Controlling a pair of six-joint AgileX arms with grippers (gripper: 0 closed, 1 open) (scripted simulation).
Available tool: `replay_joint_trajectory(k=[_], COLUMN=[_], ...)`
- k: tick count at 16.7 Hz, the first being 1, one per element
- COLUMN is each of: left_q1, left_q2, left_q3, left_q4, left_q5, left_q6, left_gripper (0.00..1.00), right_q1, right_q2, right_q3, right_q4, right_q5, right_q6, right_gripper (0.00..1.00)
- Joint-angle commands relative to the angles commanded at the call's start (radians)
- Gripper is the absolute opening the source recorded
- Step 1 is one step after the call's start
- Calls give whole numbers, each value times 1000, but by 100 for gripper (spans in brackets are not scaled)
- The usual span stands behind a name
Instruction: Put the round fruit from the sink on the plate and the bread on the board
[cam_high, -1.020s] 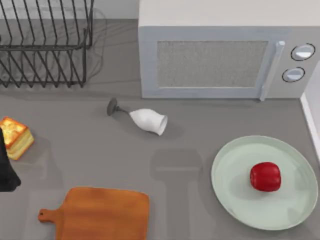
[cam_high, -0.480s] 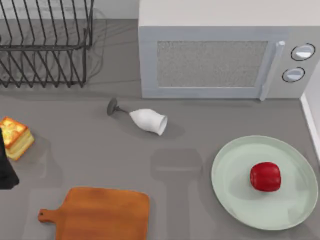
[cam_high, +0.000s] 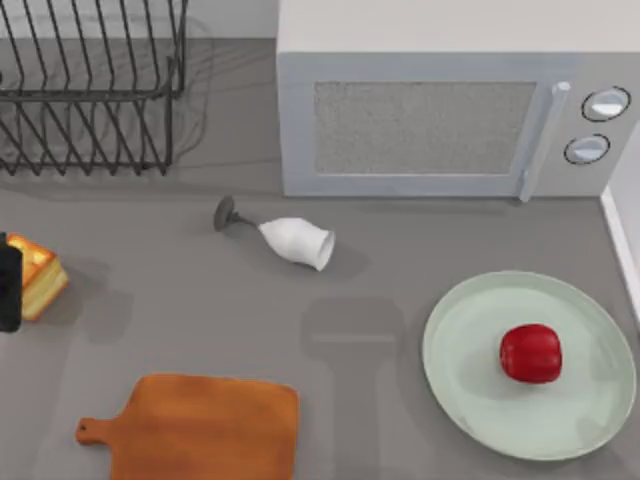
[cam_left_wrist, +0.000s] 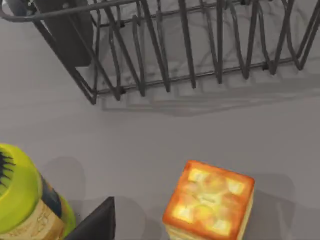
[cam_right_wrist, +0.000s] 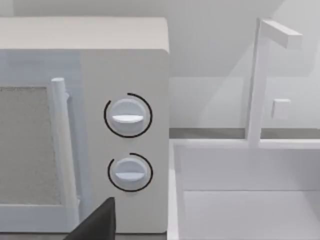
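At table's left edge, left gripper (cam_high: 8, 288) beside bread (cam_high: 40, 275); finger state unclear.

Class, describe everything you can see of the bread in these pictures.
The bread is a thick square slab with a toasted orange-brown top, glossy yellow patches and pale layered sides. It lies flat on the grey counter at the table's left edge, beyond the board and in front of the dish rack. The left gripper covers its left side from above.
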Motion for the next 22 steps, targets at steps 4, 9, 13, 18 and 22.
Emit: replay_joint_trajectory(k=[4,9,13,18,22], left_q1=[9,18,24,26,21], left_q2=[417,907,1177,1282,1281], left_q3=[297,635,824,901,895], left_q4=[-221,-471,-611,-670,-664], left_q5=[0,0,0,0,0], left_q6=[117,250,324,355,353], left_gripper=[100,100,100,100,100], right_q1=[0,0,0,0,0], right_q2=[0,0,0,0,0], right_q3=[0,0,0,0,0], right_q4=[0,0,0,0,0], right_q5=[0,0,0,0,0], right_q6=[0,0,0,0,0], right_gripper=[100,100,100,100,100])
